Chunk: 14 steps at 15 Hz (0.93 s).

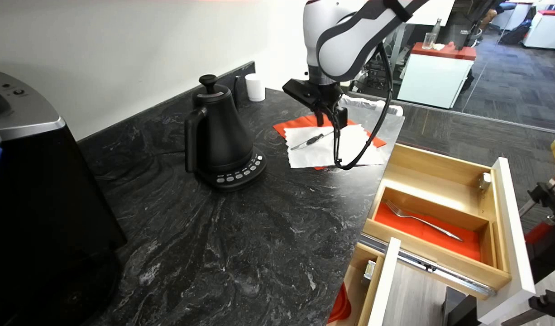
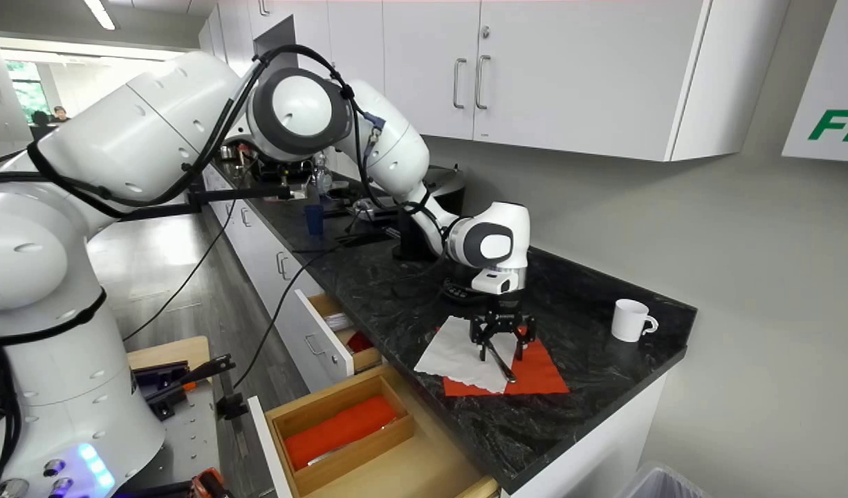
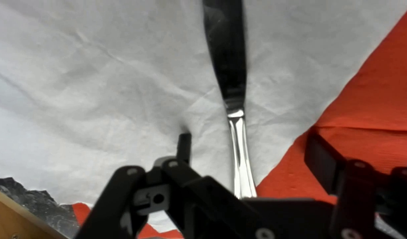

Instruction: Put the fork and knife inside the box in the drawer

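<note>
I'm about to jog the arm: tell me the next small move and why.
Probably close the jaws gently on the knife: they stand open with it between them, though their exact height is hard to judge. The fork already lies in the box in the drawer, so the knife remains.

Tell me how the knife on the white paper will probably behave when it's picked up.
The knife should be stiff, since it looks like solid metal. Its glossy handle may prove slippery to grip. Lying flat on the creased white paper, it seems unlikely to roll.
</note>
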### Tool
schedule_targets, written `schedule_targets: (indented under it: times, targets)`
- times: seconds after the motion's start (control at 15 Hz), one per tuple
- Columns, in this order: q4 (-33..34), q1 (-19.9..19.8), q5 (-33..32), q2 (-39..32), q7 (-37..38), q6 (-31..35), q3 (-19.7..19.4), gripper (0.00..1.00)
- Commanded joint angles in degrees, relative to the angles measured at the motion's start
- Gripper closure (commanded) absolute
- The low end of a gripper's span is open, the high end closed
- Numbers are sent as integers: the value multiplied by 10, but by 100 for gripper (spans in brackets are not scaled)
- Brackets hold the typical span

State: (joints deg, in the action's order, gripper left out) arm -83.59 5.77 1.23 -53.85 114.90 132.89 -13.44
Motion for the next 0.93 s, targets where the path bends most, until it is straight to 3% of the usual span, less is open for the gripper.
schedule_targets:
  times: [0.0, 0.27, 0.33, 0.47, 0.67, 0.87]
  targets:
    - [-57, 11, -5, 52, 25, -13, 0, 43]
    - [-83, 16, -7, 70, 34, -12, 0, 50]
    - [-88, 18, -8, 74, 39, -13, -1, 24]
    - [-102, 19, -9, 82, 41, -11, 0, 22]
    - [-114, 19, -9, 89, 43, -11, 1, 4]
    - [-119, 21, -11, 93, 46, -9, 0, 0]
